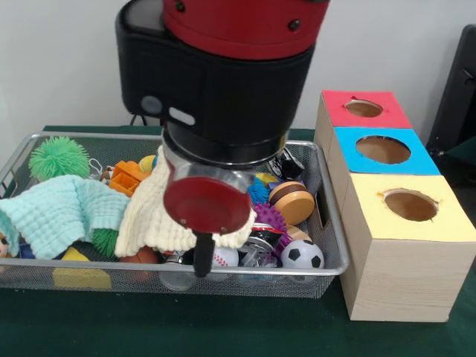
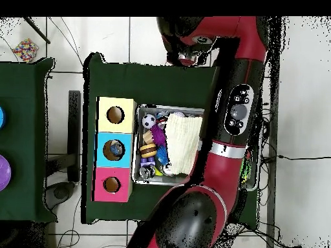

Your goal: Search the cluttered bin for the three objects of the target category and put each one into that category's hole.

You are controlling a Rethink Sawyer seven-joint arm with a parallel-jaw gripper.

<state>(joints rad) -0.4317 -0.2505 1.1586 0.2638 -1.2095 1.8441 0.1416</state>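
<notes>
Across the frame's centre: the arm [image 1: 223, 82] fills the front view, its red end cap in front of the wire bin [image 1: 331, 245]
Jaws: state cannot be told; the red cap and the arm's body hide them, and only a dark stub shows below the cap, in front of the bin's front rim
Bin: on the green worktop [image 1: 223, 327], lower left and centre of the front view, packed so tightly that things overlap
Cloths: a cream cloth [image 1: 149, 216] lies draped at centre and a mint cloth [image 1: 59, 212] at left; both cover other items, which is likely why a search is needed
Visible items: green spiky ball [image 1: 58, 156] upper left of the bin, soccer ball [image 1: 302, 255] lower right, wooden yo-yo [image 1: 292, 202] just above it, purple spiky ball [image 1: 269, 218] between
Target category: not shown by anything in either view, so the wanted three cannot be named
Sorting box: wooden block [image 1: 394, 275] at right, just beside the bin, so carried items travel little
Holes: red top [image 1: 364, 108] upper right, blue top [image 1: 383, 149] below it, yellow top [image 1: 410, 205] lowest; the overhead view shows something inside the blue hole
</notes>
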